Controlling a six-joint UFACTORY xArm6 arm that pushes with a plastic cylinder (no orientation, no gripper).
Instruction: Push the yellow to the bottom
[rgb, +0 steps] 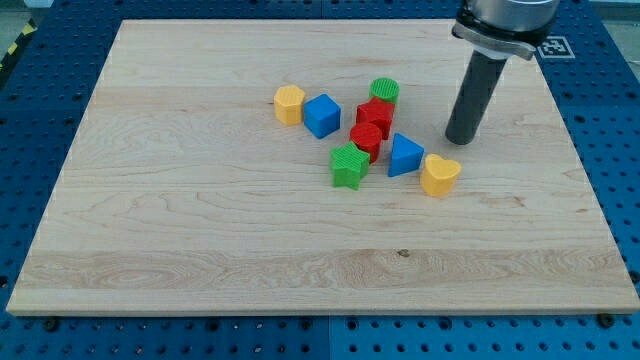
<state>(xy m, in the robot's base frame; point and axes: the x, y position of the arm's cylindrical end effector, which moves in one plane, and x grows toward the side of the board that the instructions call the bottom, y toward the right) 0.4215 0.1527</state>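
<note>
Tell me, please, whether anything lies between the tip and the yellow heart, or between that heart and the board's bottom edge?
Nothing visible does. My tip stands just above the yellow heart, slightly to the view's right, with bare board between. Below the heart, the board is free of blocks.

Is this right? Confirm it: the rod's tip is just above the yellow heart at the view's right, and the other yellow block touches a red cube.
One thing is wrong. In the camera view, the other yellow block touches the blue cube, not a red one. The rest holds: my tip is just above the yellow heart at the view's right.
</note>
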